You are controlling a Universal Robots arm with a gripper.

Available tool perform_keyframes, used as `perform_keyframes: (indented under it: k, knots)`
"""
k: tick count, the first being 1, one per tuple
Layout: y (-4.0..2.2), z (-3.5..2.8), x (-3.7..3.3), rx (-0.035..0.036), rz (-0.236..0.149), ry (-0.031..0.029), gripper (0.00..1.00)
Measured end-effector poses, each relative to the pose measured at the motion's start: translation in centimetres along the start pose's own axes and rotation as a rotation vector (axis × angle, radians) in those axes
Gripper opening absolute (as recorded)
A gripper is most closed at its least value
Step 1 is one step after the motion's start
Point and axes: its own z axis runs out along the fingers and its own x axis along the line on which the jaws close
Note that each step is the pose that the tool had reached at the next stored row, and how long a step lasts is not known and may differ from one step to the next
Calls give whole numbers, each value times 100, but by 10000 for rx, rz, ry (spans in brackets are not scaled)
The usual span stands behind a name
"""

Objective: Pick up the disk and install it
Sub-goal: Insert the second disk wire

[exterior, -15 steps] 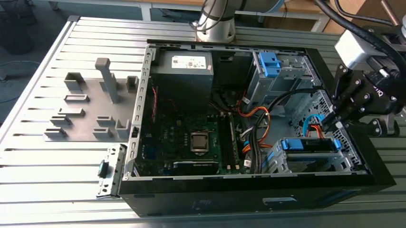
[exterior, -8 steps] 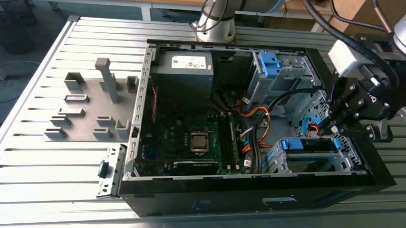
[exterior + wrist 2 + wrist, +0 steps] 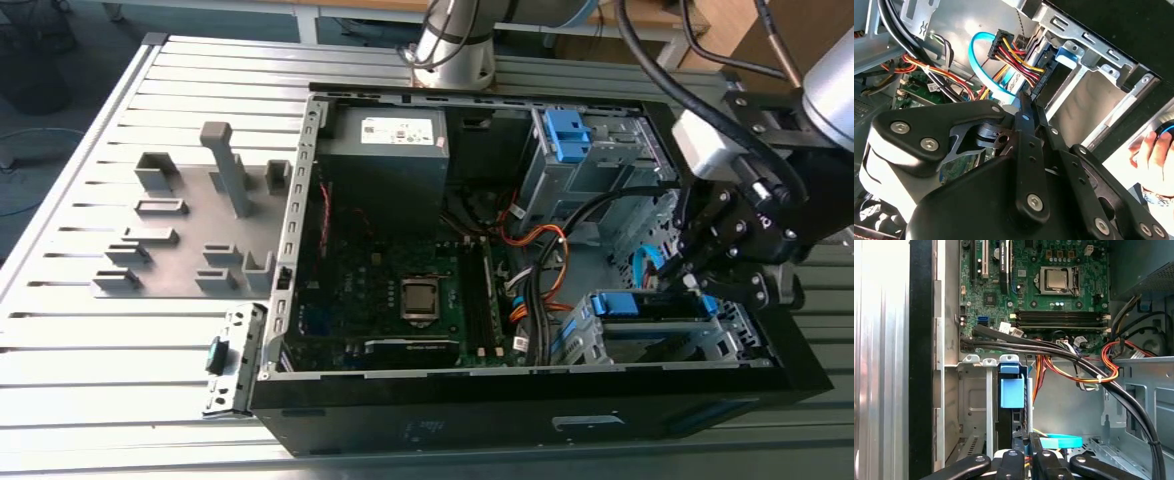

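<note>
The disk [image 3: 625, 303] stands on edge inside the drive cage [image 3: 727, 335] at the case's front corner, on the exterior view's right. Its blue bracket [image 3: 1011, 392] shows in the first wrist view, with the dark drive body behind it. My gripper [image 3: 701, 285] hangs just over that cage. In both wrist views its two black fingers [image 3: 1019, 452] lie close together, nearly shut, most likely with something thin between them. The gripper [image 3: 1027, 439] tips sit at the disk's end, near the blue data cable [image 3: 1061, 441]. In the second wrist view the gripper [image 3: 1026, 107] points toward the bracket tab [image 3: 1068, 54] and a wired connector [image 3: 1014, 55].
The open computer case [image 3: 314, 200] holds a motherboard [image 3: 400, 290], a grey power supply [image 3: 387, 150] and black cable bundles [image 3: 1079, 360] crossing above the cage. Another blue-bracketed bay [image 3: 567, 135] sits at the back. A grey fixture [image 3: 200, 220] lies outside. A person's hand [image 3: 1154, 150] is nearby.
</note>
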Motion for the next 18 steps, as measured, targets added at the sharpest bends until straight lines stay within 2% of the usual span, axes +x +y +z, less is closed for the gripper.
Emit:
perform_keyframes:
  k: [7,18]
  knots:
    - [-16,69,3,0,0,0,16]
    - [-35,95,13,0,0,3,16]
